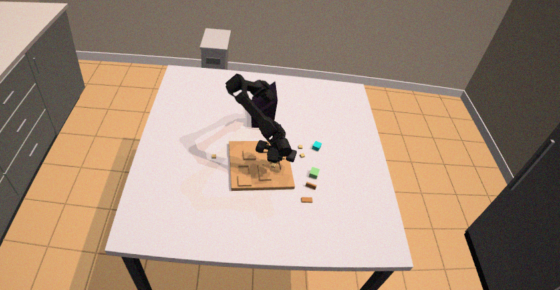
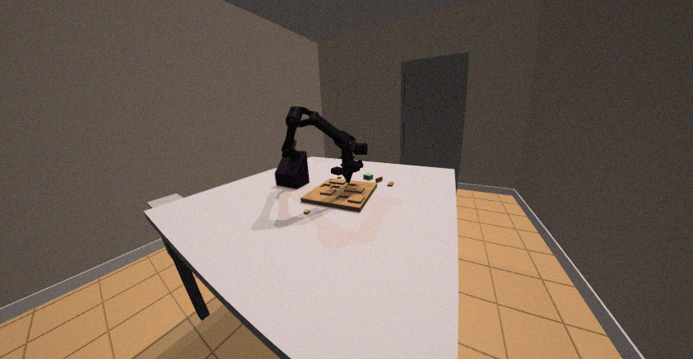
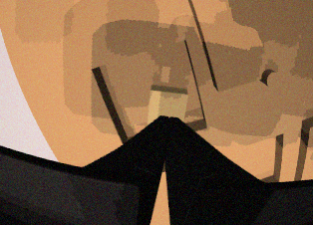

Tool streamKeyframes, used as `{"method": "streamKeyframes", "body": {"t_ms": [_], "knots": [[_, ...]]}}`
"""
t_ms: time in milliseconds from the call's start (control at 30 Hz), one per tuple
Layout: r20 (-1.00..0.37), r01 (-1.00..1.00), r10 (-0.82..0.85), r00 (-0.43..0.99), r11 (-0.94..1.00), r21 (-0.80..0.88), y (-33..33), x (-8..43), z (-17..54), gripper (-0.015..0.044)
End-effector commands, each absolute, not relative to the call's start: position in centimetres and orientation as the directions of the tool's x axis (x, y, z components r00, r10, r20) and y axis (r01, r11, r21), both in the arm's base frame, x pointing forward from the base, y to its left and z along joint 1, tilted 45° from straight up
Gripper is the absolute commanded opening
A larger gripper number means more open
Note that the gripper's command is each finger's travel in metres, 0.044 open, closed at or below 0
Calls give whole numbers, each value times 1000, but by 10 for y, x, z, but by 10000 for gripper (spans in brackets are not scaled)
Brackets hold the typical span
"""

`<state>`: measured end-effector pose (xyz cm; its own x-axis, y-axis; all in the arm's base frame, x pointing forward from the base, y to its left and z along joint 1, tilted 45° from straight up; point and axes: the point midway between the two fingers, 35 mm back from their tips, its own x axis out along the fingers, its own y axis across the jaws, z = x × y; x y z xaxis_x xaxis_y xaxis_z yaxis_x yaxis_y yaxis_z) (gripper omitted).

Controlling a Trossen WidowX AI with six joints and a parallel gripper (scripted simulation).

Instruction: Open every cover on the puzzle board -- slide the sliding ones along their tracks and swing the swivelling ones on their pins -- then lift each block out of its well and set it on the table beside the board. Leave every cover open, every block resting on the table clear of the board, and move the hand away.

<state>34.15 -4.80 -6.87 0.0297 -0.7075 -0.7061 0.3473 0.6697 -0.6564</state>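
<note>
The wooden puzzle board lies on the table, with raised flat covers such as one at its front left. A small pale yellow block sits in a well on the board's right part. My gripper is shut and empty, low over the board, with its tips at the near edge of that block; whether they touch is unclear. On the table stand a cyan block, a green block and small yellow blocks. The hand hides the board's back right part.
A dark brown piece and an orange-brown piece lie right of the board's front corner in the top view. The arm's dark base stands behind the board. Shadows of the arm fall across the board.
</note>
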Motion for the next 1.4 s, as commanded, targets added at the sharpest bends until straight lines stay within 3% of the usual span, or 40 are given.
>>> {"method": "streamKeyframes", "body": {"t_ms": [0, 1067, 1367], "knots": [[-703, 338, -710, 33, 670, -661, -52, 341, -73, 0], [-703, 336, -711, 33, 670, -662, -56, 349, -90, 0], [-703, 685, -711, 33, 529, -502, -55, 349, -89, 0]]}}
